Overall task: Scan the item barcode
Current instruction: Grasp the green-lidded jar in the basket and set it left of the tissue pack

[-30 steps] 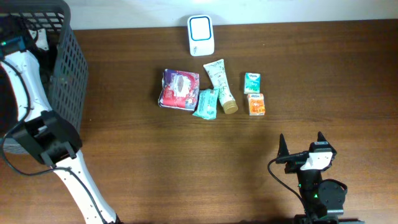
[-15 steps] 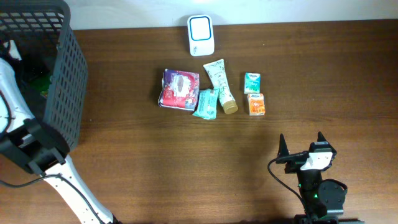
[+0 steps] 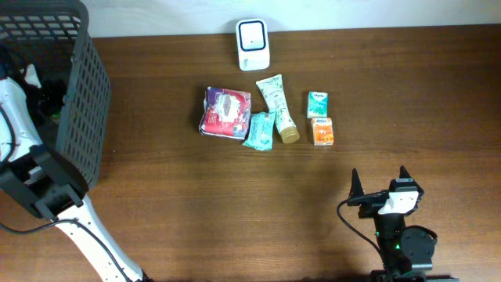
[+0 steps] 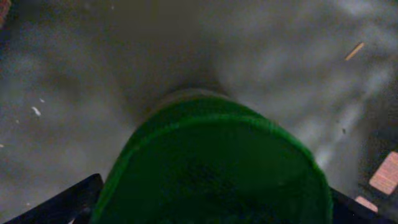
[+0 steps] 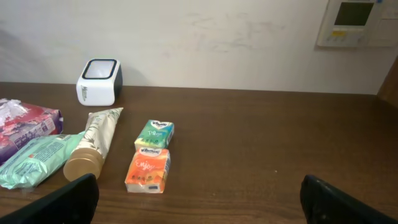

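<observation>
I count one basket [image 3: 82, 102] at upper left, five small packs [image 3: 227, 112] mid-frame and one scanner [image 3: 253, 45] at top centre. My right gripper [image 3: 379, 175], lower right, stands spread, well apart from them. Inside the basket, a green item [image 4: 211, 155] fills the space between the fingers of my left gripper [image 4: 217, 202]. I cannot tell whether they clamp it.

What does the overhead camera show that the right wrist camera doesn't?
Only the overhead view shows the dark mesh basket at the far left, with the left arm reaching into it. Only the right wrist view shows the white wall panel at upper right. Both show the white scanner, the tube, the teal pouch, the red-purple pack, and the green box next to the orange box.
</observation>
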